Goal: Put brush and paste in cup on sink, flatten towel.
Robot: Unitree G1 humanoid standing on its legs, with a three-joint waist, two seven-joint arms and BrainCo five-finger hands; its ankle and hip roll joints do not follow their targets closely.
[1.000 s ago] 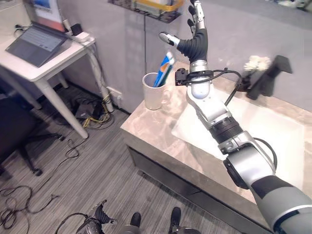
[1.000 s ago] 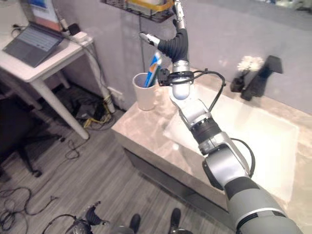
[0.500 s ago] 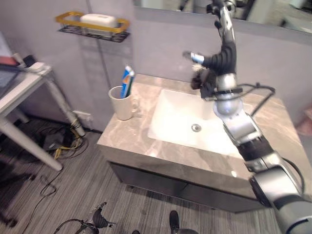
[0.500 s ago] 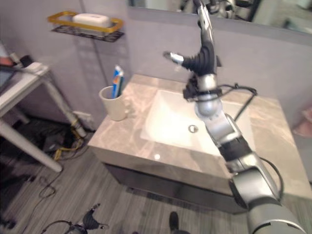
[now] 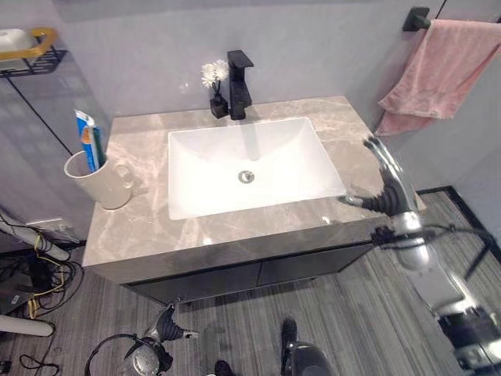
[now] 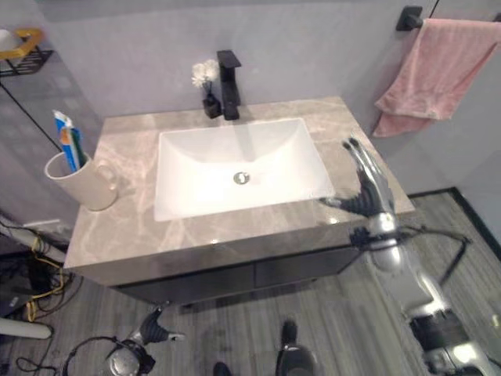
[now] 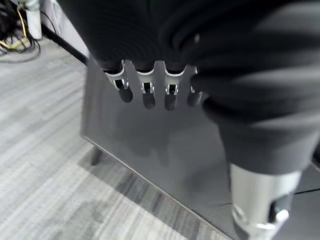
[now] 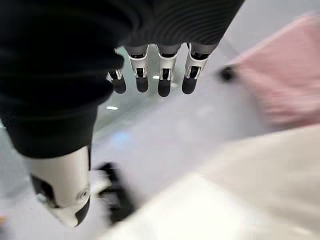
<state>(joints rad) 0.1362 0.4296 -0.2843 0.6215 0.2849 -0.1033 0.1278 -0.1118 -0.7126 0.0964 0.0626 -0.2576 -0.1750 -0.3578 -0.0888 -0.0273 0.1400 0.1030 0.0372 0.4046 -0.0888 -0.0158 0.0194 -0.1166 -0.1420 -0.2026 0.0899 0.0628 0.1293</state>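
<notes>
The cup [image 5: 100, 180] is seen at the left end of the marble counter [image 5: 141, 227], beside the white sink [image 5: 250, 164], with the brush and paste [image 5: 88, 139] standing upright inside it, so the first part of the task is judged done. The pink towel [image 5: 438, 70] is draped over a dark bar [image 5: 417, 17] on the wall past the counter's right end; it hangs bunched and uneven (one corner sags lower towards the counter), and it is judged not yet flattened.

The right hand [image 5: 385, 182] is raised over the counter's right front corner, fingers straight and spread, nothing held, well apart from the towel. In the left wrist view the left hand [image 7: 150, 85] is shown low by the dark cabinet front [image 7: 150, 145], fingers relaxed and empty.

Several risks are judged from here. If the towel is swept downward too firmly, it could be dragged off the bar and dropped to the floor. If it is caught between finger and thumb, a fold could be pulled tighter rather than smoothed. The counter's corner could be struck by the arm on the reach across, since the hand is held just above it.
</notes>
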